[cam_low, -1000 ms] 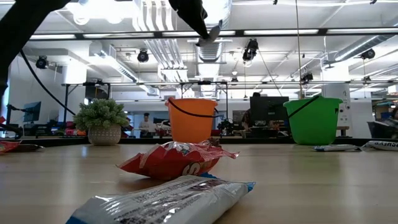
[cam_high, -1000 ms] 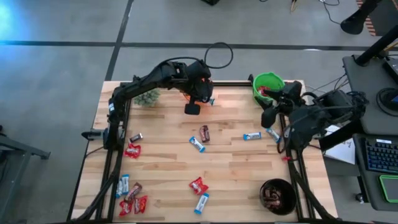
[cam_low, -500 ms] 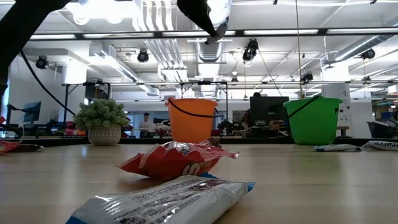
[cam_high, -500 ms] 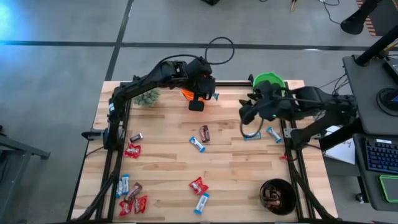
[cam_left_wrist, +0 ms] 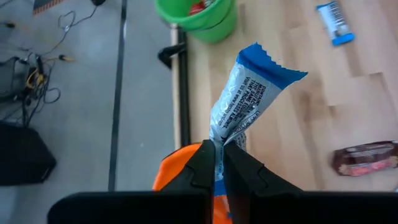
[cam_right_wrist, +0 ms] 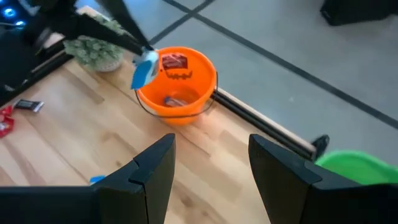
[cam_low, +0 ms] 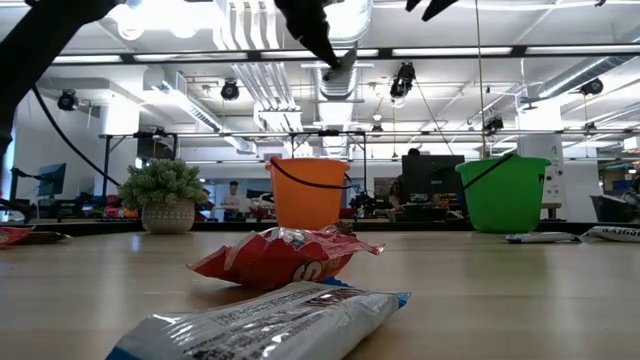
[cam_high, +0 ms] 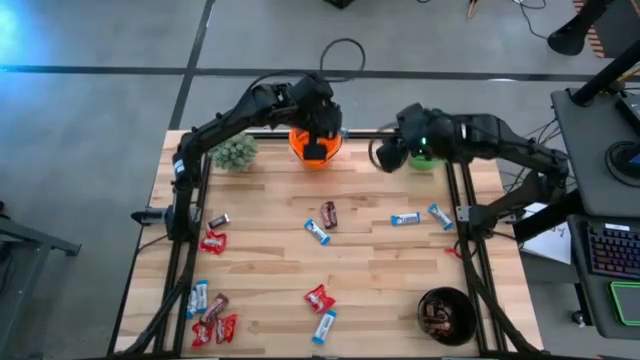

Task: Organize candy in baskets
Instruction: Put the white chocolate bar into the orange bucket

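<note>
From above, the left gripper (cam_high: 316, 150) hung over the orange basket (cam_high: 303, 150) at the far edge of the wooden table (cam_high: 260, 250). The right gripper (cam_high: 385, 155) was beside the green basket (cam_high: 428, 160), which its arm partly hid. The black basket (cam_high: 446, 315) stood in the near right corner. Red, blue-and-white and brown candy (cam_high: 318, 232) lay scattered on the boards.

From table height, a red candy (cam_low: 280, 256) and a silver wrapper (cam_low: 265, 322) lay close and blurred; behind were the orange and green baskets and a small plant (cam_low: 163, 195).

The left wrist view showed the fingers clenched on a blue-and-white candy bar (cam_left_wrist: 249, 93), its blue end crimped.

In the right wrist view the fingers (cam_right_wrist: 155, 168) stood apart and empty.
</note>
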Controlling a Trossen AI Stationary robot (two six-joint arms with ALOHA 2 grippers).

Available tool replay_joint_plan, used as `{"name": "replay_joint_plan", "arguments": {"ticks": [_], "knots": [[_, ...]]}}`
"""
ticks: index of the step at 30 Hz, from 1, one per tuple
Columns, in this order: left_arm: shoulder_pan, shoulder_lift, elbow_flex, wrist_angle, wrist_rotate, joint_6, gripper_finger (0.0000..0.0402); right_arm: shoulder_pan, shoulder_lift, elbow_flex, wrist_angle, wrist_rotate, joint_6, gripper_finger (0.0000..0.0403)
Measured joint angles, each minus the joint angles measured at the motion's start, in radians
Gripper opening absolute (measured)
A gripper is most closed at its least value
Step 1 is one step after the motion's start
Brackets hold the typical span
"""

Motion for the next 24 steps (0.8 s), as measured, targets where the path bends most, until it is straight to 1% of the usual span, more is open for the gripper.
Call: {"name": "replay_joint_plan", "arguments": {"ticks": [6,11,15,20,24], "knots": [[0.070,0.000,0.000,0.016,0.000,0.020,0.0000,-0.152,0.018,0.000,0.115,-0.181,-0.213,0.0192],[0.120,0.000,0.000,0.018,0.000,0.021,0.0000,-0.278,0.042,0.000,0.149,-0.265,-0.338,0.0192],[0.155,0.000,0.000,0.024,0.001,0.021,0.0000,-0.373,0.060,0.000,0.175,-0.355,-0.425,0.0192],[0.180,-0.001,0.000,0.073,0.002,0.009,0.0000,-0.476,0.089,0.000,0.227,-0.444,-0.500,0.0192],[0.190,-0.001,0.000,0.115,0.003,-0.001,0.0000,-0.542,0.123,0.000,0.259,-0.483,-0.544,0.0192]]}}
